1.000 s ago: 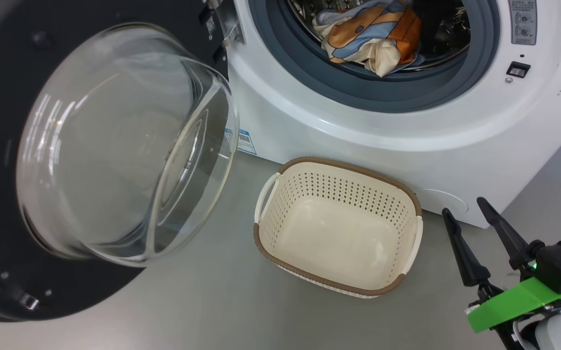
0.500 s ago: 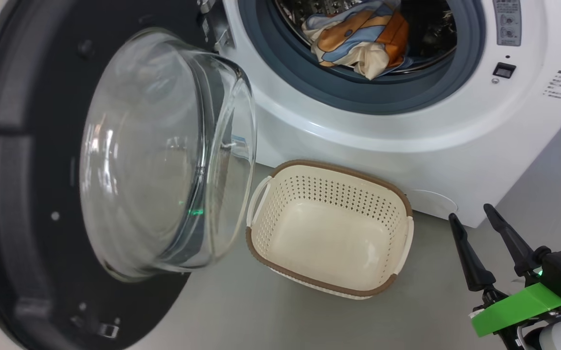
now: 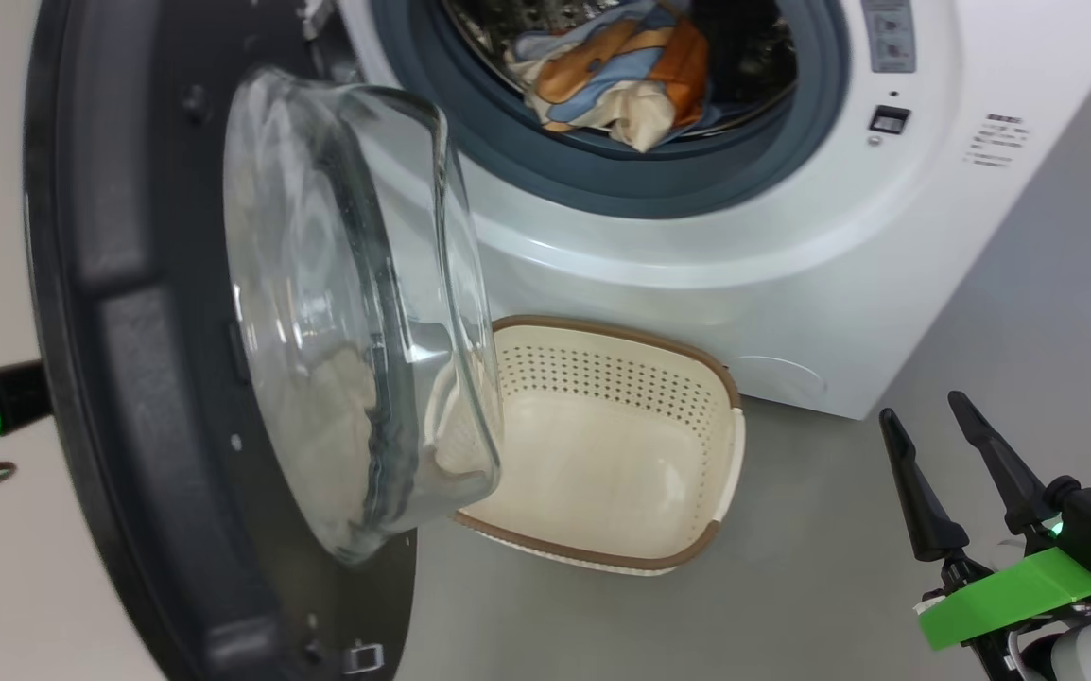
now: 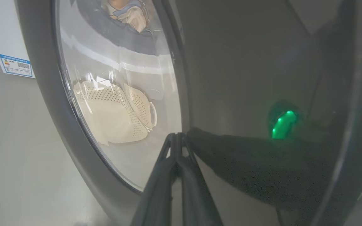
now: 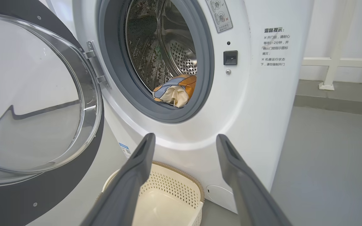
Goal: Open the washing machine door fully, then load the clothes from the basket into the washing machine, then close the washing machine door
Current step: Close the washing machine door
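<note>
The large round washing machine door (image 3: 158, 378), a glossy black rim around a clear glass bowl, stands half-swung left of the white front-loading washing machine (image 3: 697, 246). It is judged rigid, heavy and slick. Push on the rim rather than the glass, where the left hand (image 4: 176, 138) rests with its fingers pressed together; the right hand (image 3: 922, 407) is spread and empty.

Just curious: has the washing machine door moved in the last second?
Yes. The washing machine door has swung toward closing: its glass now covers the left end of the basket, clear before.
</note>
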{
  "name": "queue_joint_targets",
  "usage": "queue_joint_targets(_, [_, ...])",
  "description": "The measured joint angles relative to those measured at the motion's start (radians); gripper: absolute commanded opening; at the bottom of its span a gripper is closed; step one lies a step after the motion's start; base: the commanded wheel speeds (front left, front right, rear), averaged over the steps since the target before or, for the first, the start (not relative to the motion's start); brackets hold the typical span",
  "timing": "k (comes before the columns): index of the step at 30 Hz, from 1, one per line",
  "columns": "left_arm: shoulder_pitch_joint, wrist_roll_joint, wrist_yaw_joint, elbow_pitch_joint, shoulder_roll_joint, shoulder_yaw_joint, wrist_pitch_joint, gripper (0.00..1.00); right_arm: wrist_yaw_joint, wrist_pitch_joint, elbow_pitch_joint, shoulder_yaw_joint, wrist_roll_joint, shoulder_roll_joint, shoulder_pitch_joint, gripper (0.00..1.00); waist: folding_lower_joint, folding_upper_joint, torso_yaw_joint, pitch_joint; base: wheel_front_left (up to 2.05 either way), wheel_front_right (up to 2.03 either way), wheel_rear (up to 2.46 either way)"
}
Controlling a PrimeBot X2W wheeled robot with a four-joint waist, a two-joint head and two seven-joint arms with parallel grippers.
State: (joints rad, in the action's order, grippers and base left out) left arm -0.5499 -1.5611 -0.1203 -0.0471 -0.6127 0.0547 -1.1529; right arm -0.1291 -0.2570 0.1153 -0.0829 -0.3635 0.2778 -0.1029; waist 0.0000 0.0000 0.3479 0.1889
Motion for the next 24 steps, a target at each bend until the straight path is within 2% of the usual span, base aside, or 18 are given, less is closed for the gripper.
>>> queue_joint_targets(13, [-0.048, 0.063, 0.001, -0.026, 0.049, 0.082, 0.006, 0.00, 0.000, 0.000, -0.006, 0.012, 0.001, -0.036, 0.000, 1.00, 0.0000, 0.0000, -0.132, -0.002, 0.00, 0.00, 0.00])
queue_joint_targets(24, [-0.151, 0.109, 0.001, 0.016, 0.124, 0.104, 0.066, 0.00, 0.000, 0.000, -0.007, 0.026, 0.001, -0.067, 0.001, 1.00, 0.0000, 0.0000, -0.259, -0.004, 0.00, 0.00, 0.00])
